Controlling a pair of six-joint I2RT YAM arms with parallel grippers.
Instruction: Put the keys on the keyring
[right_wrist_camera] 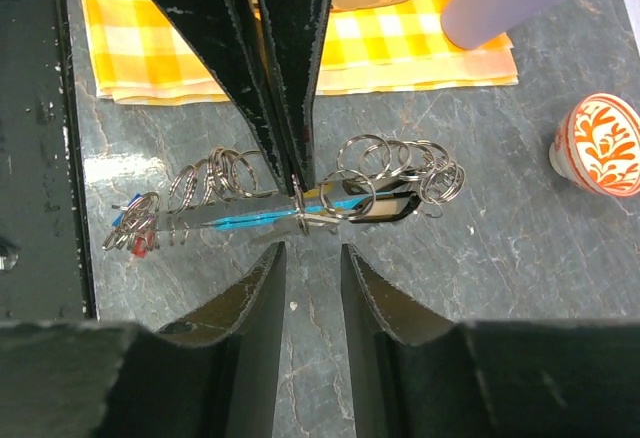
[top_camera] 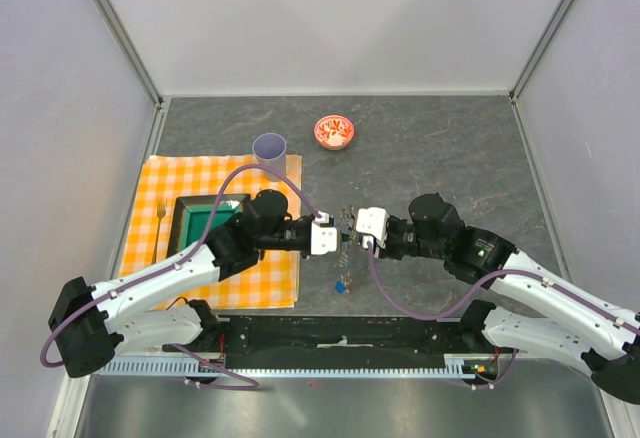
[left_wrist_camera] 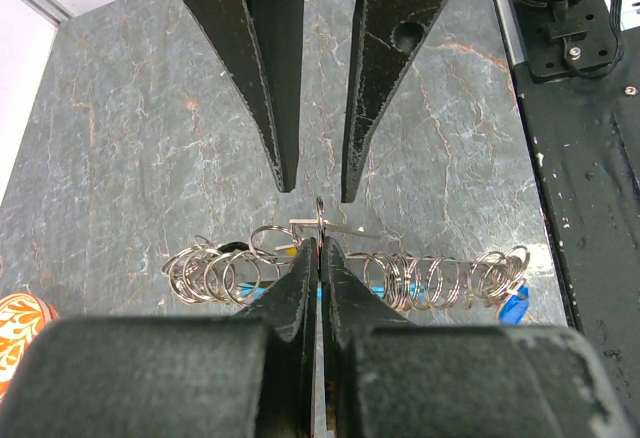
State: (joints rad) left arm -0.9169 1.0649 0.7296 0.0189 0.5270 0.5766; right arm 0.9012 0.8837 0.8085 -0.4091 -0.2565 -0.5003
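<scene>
We take the yellow checked cloth (top_camera: 215, 233) as our mark. Just off its right edge, in the air above the grey stone table (top_camera: 450, 148), the keys (top_camera: 344, 258) hang in a short line running along that edge. Their many small silver rings (left_wrist_camera: 212, 273) are bunched toward both ends. A blue tag (top_camera: 342, 285) sits at the end of the line nearest the cloth's near corner, and a black tag (right_wrist_camera: 392, 208) lies toward the other end. The keyring (left_wrist_camera: 320, 210) shows as a thin wire rising out of the middle of the line. Our left gripper (left_wrist_camera: 320, 250) reaches out over the cloth's right edge, its fingers pressed together and pinching that wire. Our right gripper (right_wrist_camera: 313, 256) faces it from the side away from the cloth. Its fingers are spread, with the tips just short of the wire and touching nothing that we can see. A lilac cup (top_camera: 269, 148) stands at the cloth's far right corner. A red patterned bowl (top_camera: 334, 131) stands beyond that corner, off the cloth.
</scene>
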